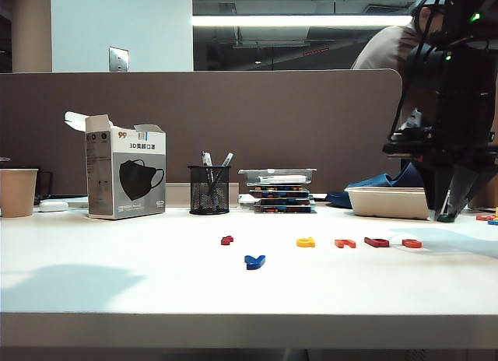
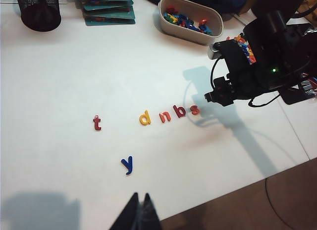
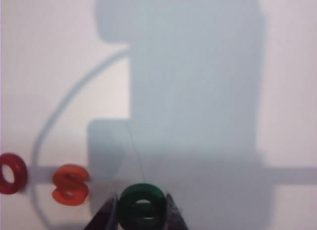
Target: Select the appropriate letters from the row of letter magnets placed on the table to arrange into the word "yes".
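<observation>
The letter magnets lie in a row on the white table (image 1: 117,283): dark red t (image 2: 97,123), yellow d (image 2: 144,118), orange n (image 2: 164,116), crimson b (image 2: 179,111), orange-red s (image 2: 195,109). A blue y (image 2: 128,165) lies alone in front of the row, nearer the table's front edge. My right gripper (image 3: 142,210) is shut on the green e (image 3: 142,206), just beyond the s (image 3: 71,184) at the row's right end. Whether the e touches the table I cannot tell. My left gripper (image 2: 140,196) hangs shut and empty over the front edge, short of the y.
A white tub (image 2: 190,19) of loose letters stands behind the row, beside the right arm (image 1: 451,127). A mesh pen holder (image 1: 208,190), stacked trays (image 1: 278,191), a mask box (image 1: 124,174) and a paper cup (image 1: 17,191) line the brown partition.
</observation>
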`<state>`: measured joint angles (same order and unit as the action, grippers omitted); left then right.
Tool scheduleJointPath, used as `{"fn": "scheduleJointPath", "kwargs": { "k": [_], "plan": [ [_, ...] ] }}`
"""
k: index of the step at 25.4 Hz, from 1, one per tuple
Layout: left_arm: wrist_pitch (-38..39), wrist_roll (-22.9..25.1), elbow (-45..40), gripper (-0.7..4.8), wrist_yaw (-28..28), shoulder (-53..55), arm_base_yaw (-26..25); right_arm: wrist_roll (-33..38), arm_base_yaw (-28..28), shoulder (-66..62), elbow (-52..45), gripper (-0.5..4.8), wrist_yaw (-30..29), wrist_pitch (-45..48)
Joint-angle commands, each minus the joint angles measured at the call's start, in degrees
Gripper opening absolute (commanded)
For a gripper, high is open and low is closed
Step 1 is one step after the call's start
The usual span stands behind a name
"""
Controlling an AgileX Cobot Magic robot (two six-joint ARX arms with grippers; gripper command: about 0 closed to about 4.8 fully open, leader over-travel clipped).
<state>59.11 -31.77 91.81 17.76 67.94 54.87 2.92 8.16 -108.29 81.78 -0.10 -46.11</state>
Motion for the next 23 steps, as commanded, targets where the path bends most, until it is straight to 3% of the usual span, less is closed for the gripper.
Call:
{"fn": "scheduleJointPath", "kwargs": {
  "k": [1,7,23],
  "plan": [
    [-0.5,0.0,0.2,-0.05,0.0,-0.1,0.0,0.5,0.1,1.6,0.3,0.85,-1.5,-2.5],
    [-0.5,0.0,0.2,-0.05,0.0,-0.1,0.0,3.6,0.4,3.0,0.3,0.85,-7.8,-5.6],
    [-0.5,0.0,0.2,-0.05,0.0,-0.1,0.0,12.4,10.9,3.0,0.3,0.85,-7.4,-6.9]
  ]
}}
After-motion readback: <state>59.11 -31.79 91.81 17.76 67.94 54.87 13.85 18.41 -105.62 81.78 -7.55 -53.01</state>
